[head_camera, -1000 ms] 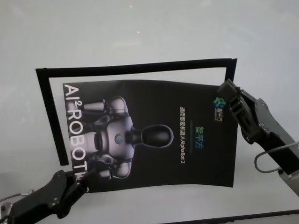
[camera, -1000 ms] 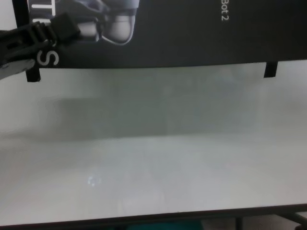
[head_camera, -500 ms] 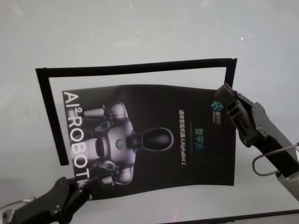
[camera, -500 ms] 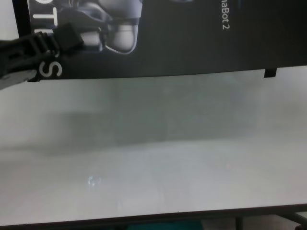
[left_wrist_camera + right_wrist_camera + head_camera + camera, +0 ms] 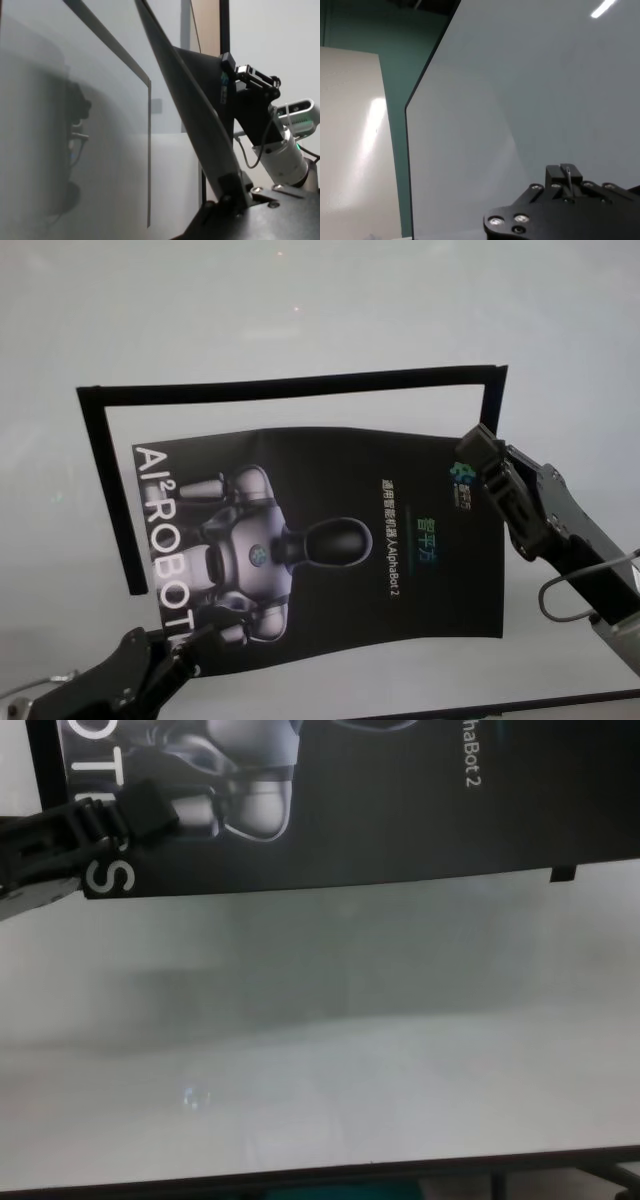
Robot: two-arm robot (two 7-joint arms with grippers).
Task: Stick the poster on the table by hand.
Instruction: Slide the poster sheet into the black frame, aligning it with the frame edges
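Note:
The black glossy poster (image 5: 330, 540) with the silver robot image hangs a little above the white table (image 5: 300, 310), held at two corners. My left gripper (image 5: 170, 655) is shut on its near left corner by the white letters; it also shows in the chest view (image 5: 150, 812). My right gripper (image 5: 472, 452) is shut on the far right corner. In the left wrist view the poster (image 5: 200, 125) is seen edge-on, tilted up off the table, with the right gripper (image 5: 227, 67) at its far end. The right wrist view shows only bare table (image 5: 520, 75).
Narrow black tape strips lie on the table: one along the far side (image 5: 290, 387), one down the left (image 5: 108, 490), a long one at the right (image 5: 493, 400), mostly hidden by the poster. The table's dark near edge (image 5: 320, 1175) runs below a bare stretch of tabletop.
The poster has shifted toward the table's near edge. My left gripper has drawn back with its corner, and the right gripper has followed slightly. Both grips are unchanged.

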